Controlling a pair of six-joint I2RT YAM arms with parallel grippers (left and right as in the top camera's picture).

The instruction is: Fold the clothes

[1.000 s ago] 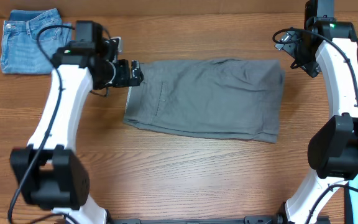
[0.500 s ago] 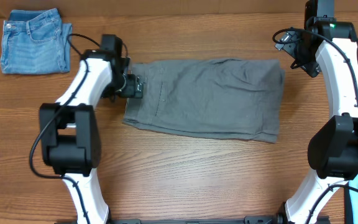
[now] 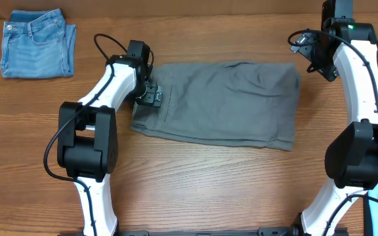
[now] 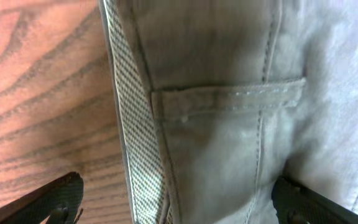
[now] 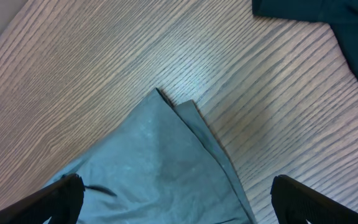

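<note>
Now L claw (image 3: 151, 94) spread wide, straddling waistband end of shorts (image 3: 228, 105); long axis runs L–R; R claw (image 3: 305, 51) also released, near far corner.

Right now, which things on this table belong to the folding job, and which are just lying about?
In the job:
grey shorts, folded in half lengthwise
left arm, its jaws open over the waistband

Lying about:
folded blue jeans, far left corner
pale blue cloth, off to the right
</note>
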